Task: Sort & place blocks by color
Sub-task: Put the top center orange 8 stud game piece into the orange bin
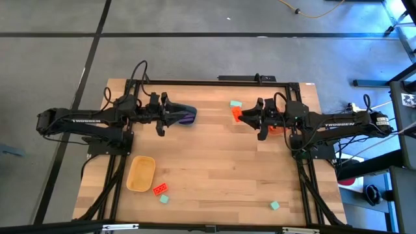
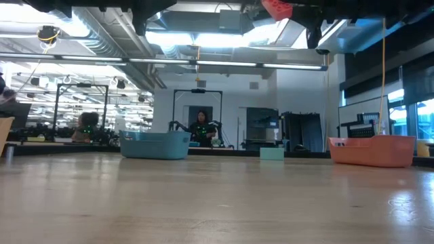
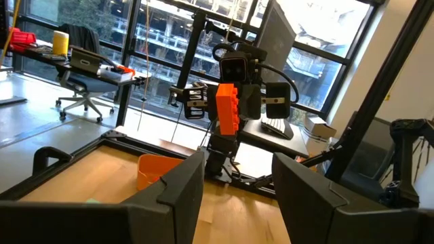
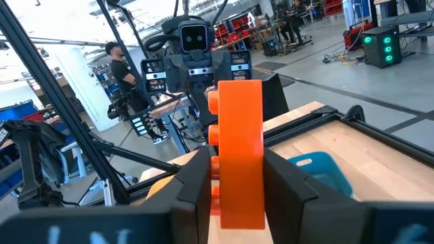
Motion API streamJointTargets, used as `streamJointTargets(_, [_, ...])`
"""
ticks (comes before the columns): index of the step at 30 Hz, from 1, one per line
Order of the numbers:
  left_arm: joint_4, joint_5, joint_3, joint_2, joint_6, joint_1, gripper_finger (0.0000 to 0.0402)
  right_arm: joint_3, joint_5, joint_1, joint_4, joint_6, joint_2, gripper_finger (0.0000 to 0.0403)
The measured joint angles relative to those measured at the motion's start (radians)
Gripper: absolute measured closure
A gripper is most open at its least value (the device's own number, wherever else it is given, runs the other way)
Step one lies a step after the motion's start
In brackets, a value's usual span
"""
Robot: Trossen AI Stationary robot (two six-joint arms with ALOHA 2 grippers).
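My right gripper [image 1: 243, 117] is high over the table's far right part, shut on an orange-red block [image 4: 237, 149]. That block also shows in the left wrist view [image 3: 227, 108] and at the top of the low view [image 2: 277, 8]. My left gripper [image 3: 239, 169] faces it from the left, open, nothing between its fingers, raised over the blue tub [image 1: 187, 117]. On the wood lie a mint block [image 1: 235, 103] at the far side, a red block [image 1: 160, 189] and a mint block [image 1: 164, 198] near the front left, and another mint block [image 1: 275, 205] at the front right. My right gripper pinches the orange-red block between its two fingers, one on each broad side of its lower part [image 4: 237, 193]. The fingers lie level and point toward the table's left. The block stands upright, its upper part rising above the fingers, lifted clear of the table.
A yellow tub [image 1: 141, 173] sits at the front left and an orange tub [image 1: 277, 129] under my right arm. In the low view the blue tub [image 2: 156, 144] and the orange tub [image 2: 371, 150] stand at the far side. A person [image 4: 122, 64] stands beyond the table.
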Motion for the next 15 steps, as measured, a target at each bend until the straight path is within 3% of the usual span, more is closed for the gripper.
streamJointTargets(15, [0.003,0.019,0.0,0.0,-0.015,0.0,0.0236,0.0,-0.002,0.0,0.0,-0.013,0.0,0.0307])
